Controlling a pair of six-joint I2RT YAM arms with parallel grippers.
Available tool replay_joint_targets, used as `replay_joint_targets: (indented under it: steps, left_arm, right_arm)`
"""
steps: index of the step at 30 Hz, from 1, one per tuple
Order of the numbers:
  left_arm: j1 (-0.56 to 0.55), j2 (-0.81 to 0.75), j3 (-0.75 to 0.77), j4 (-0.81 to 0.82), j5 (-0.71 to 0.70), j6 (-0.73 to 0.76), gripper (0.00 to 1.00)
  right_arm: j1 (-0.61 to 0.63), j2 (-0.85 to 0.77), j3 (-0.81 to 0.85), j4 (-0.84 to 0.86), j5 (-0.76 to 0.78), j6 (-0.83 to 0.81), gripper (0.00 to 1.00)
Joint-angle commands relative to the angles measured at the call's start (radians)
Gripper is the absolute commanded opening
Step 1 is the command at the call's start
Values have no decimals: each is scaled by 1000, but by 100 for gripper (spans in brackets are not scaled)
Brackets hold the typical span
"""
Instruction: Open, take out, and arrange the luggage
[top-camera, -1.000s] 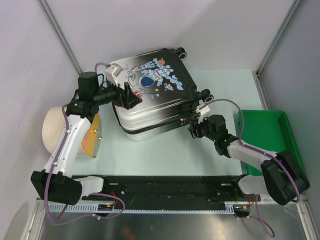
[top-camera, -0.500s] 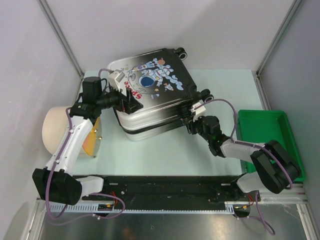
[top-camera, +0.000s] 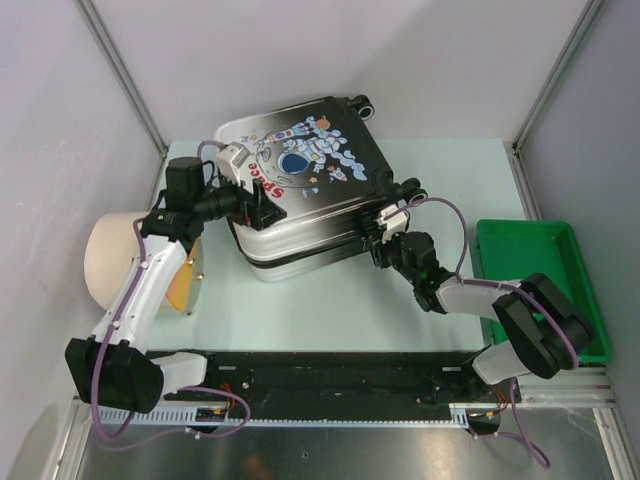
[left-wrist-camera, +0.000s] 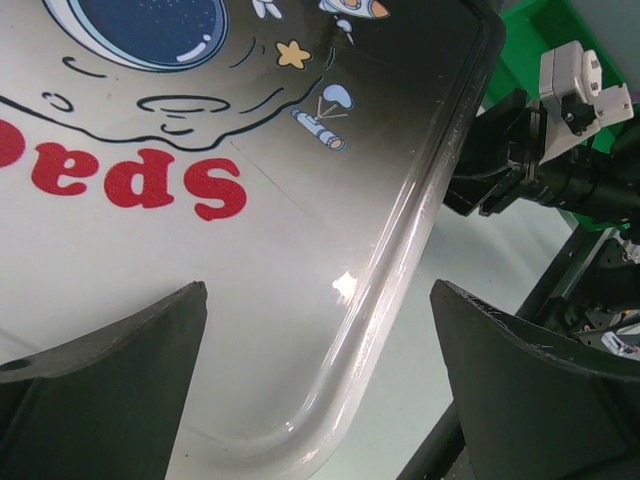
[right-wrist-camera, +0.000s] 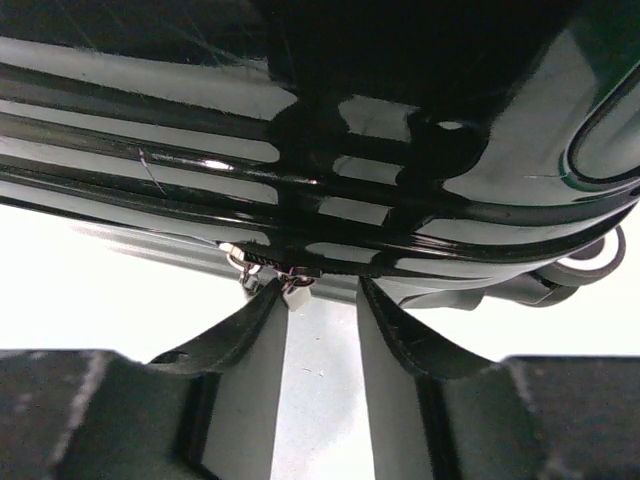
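Right wrist view: your right hand (right-wrist-camera: 318, 292) sits half-spread at the zipper pull (right-wrist-camera: 287, 280) on the side seam of the suitcase (top-camera: 300, 190), which lies shut and flat on the desk (top-camera: 330, 290). Grip on the pull: cannot tell. Your left hand (top-camera: 262, 200) is spread wide over the lid. Likely risks: the pull slips out off-centre, or tugging drags the unbraced case.

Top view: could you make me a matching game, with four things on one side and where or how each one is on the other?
Things:
1. suitcase
2. bin
3. cylinder
4. left end effector

Descriptions:
A. green, far right
B. open, over the printed top
C. beige, far left
D. mid-table, lying flat, shut

Pairs: 1-D, 2-A, 3-C, 4-B
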Motion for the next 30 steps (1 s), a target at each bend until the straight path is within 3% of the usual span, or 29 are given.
replay_joint_targets:
  steps: [1, 6, 18, 24, 30]
  left_arm:
    - [-4, -13, -4, 18, 12, -1, 98]
    - [-5, -3, -12, 16, -36, 33, 99]
    - [-2, 136, 48, -51, -213, 180, 97]
    - [55, 231, 104, -96, -159, 234, 97]
    - [71, 325, 170, -117, -172, 271, 96]
  right_arm:
    - [-8, 6, 36, 41, -14, -15, 30]
    - [-70, -27, 36, 6, -40, -13, 0]
    - [-324, -75, 116, -103, -189, -89, 0]
    - [-496, 18, 176, -37, -587, -158, 0]
    - [-561, 147, 228, 118, -690, -205, 0]
